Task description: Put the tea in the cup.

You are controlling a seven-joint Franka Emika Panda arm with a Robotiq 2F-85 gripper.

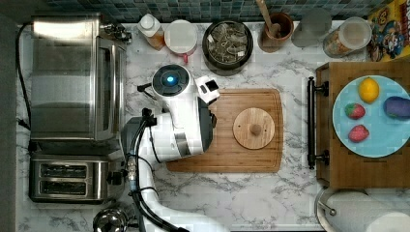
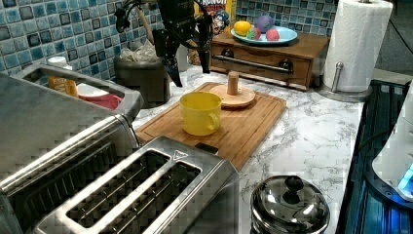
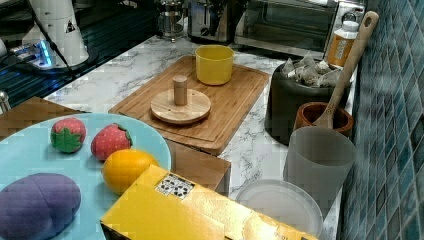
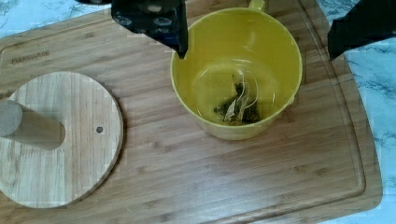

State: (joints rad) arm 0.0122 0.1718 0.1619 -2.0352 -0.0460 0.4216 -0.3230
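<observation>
Tea sachet (image 4: 239,100) lies in yellow cup (image 4: 236,70) (on cutting board (image 4: 196,172)) — jaws (image 4: 254,35) apart, empty, above it.

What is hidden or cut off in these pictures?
- Top view: the robot arm covers the yellow cup.
- Left view: the toaster oven hides most of the white cup.
- Right view: the bottom edge cuts off the cereal box.
- Wrist view: a gripper finger hides part of the yellow cup's rim.

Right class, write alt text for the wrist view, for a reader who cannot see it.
A yellow cup holding a tea sachet stands on a wooden cutting board, directly below the open gripper. A round wooden lid with a knob lies beside it on the board.
</observation>
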